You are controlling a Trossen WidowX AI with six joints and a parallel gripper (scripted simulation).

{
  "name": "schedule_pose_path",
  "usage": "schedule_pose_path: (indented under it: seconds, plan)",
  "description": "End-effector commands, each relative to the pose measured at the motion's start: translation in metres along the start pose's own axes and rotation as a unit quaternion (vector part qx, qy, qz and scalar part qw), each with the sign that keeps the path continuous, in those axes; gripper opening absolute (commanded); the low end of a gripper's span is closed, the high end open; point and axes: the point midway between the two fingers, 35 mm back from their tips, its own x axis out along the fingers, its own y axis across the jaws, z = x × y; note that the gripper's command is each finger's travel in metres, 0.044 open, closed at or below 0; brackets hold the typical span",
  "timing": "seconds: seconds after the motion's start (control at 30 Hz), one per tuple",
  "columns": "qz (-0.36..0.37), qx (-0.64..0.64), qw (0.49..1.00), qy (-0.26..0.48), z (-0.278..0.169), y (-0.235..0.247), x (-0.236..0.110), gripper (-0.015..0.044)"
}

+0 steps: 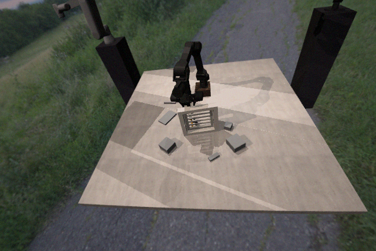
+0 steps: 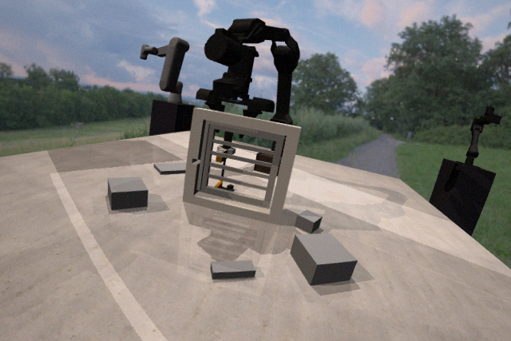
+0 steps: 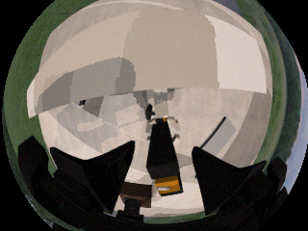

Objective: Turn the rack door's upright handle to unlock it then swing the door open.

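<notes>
The beige frame (image 1: 216,117) (image 2: 291,164) (image 3: 168,48) stands upright on the table. The slatted grey door (image 2: 237,197) sits inside it and looks closed or nearly so. The upright black and orange handle (image 2: 223,170) (image 3: 168,185) is on the robot's side of the door, partly seen through the slats in the exterior view. My gripper (image 1: 188,104) (image 2: 228,132) (image 3: 165,148) is open and points down behind the frame's top. In the wrist view, its fingers are spread on either side of the handle, with gaps on both sides. The exact turn of the handle is hard to tell.
Grey blocks stand in front of the frame (image 1: 167,144) (image 1: 235,141) (image 1: 213,156) and right beside it (image 1: 228,125). A flat slab (image 1: 167,117) (image 3: 223,137) and thin bar (image 1: 169,102) lie at the left. A brown box (image 1: 202,89) is under my arm's base. Two other arms stand on pedestals.
</notes>
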Motion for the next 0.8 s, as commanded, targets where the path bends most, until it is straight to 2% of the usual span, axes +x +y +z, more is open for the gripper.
schedule_pose_path:
  seconds: [0.0,0.37,0.77]
  plan:
    - [0.0,-0.092,0.996,0.0,-0.0001,0.0001,-0.0002,0.03]
    - [0.0,-0.356,0.934,0.0,-0.0001,0.0001,-0.0001,0.03]
    - [0.0,-0.614,0.789,0.0,-0.0001,0.0002,-0.0001,0.03]
